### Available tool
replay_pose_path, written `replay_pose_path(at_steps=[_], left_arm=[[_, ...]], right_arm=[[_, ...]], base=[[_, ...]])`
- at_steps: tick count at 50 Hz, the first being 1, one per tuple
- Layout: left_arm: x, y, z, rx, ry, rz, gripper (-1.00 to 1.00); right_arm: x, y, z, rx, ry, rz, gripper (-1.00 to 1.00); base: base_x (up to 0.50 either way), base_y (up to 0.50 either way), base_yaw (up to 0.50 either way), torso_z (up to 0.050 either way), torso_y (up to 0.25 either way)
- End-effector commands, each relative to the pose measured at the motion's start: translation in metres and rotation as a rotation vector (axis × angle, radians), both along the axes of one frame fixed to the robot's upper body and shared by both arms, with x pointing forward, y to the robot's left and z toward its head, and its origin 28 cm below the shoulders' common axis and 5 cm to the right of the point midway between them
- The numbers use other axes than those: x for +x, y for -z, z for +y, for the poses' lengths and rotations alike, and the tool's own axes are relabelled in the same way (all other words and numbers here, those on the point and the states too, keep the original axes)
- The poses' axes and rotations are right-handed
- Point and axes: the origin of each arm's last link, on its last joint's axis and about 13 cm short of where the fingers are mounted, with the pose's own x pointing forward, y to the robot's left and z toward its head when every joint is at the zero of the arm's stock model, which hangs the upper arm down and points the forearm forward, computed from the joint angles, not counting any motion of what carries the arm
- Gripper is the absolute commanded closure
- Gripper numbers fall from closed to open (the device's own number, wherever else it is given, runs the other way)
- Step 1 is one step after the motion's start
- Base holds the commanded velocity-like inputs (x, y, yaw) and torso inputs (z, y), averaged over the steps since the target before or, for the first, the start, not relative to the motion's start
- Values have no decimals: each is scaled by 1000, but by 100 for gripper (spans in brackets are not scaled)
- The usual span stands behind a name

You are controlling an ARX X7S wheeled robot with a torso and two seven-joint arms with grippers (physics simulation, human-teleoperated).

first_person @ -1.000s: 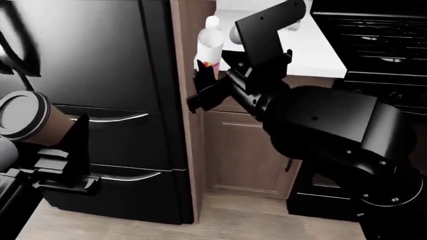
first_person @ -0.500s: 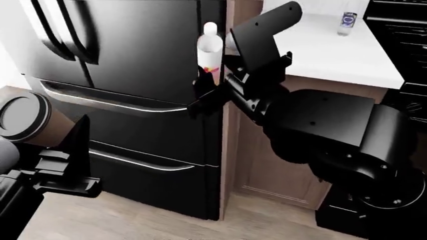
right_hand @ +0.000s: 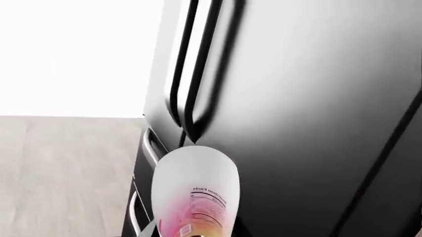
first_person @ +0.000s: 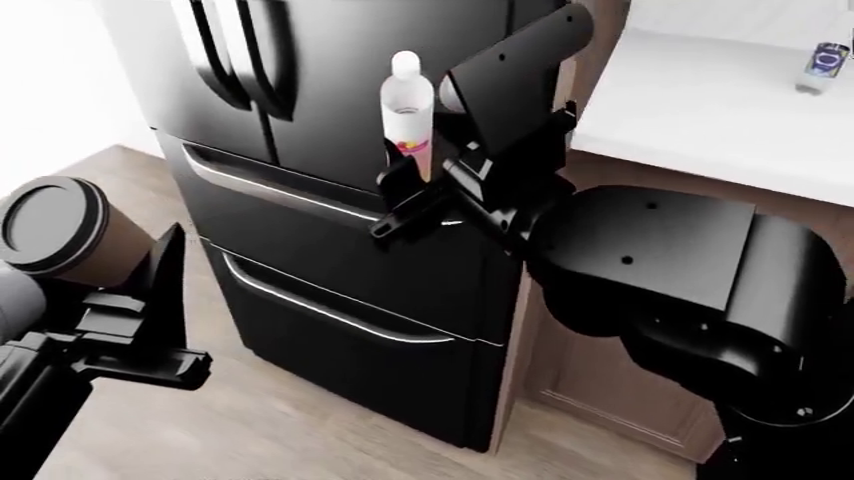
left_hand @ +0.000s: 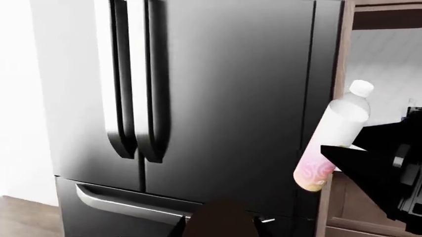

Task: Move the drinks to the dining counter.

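Observation:
In the head view my left gripper (first_person: 123, 285) is shut on the brown paper coffee cup (first_person: 56, 228) with a black lid, low at the left. My right gripper (first_person: 416, 168) is shut on the clear pink-labelled bottle (first_person: 406, 105), upright in front of the black fridge. In the left wrist view only a brown edge of the cup (left_hand: 221, 223) shows at the bottom, and the pink bottle (left_hand: 331, 140) shows at the right. The right wrist view has the bottle (right_hand: 194, 190) in its gripper (right_hand: 192, 232). A blue-labelled bottle (first_person: 825, 62) stands on the white worktop. The dining counter is out of view.
A tall black fridge (first_person: 334, 230) with long handles and two drawers stands straight ahead. To its right is a white worktop (first_person: 707, 110) over wooden cabinets (first_person: 601, 390). Light wood floor (first_person: 174, 430) lies below, and a white wall (left_hand: 26, 98) is left of the fridge.
The head view has swung left: the fridge now fills the middle and the worktop has slid to the right edge. Both grippers keep their hold on the cup and bottle.

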Motion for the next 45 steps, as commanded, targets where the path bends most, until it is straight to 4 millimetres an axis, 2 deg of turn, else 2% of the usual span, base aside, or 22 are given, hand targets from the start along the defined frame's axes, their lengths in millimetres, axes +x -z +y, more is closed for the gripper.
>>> replay_pose_path(at_steps=[1, 45], left_arm=[[-3, -2, 1, -5, -7, -9, 100], [0, -2, 2, -5, -13, -15, 100]], right_arm=[[-1, -5, -1, -1, 9, -42, 100], [-3, -6, 0, -19, -7, -38, 100]], base=[[151, 73, 500, 0, 0], [182, 126, 500, 0, 1]])
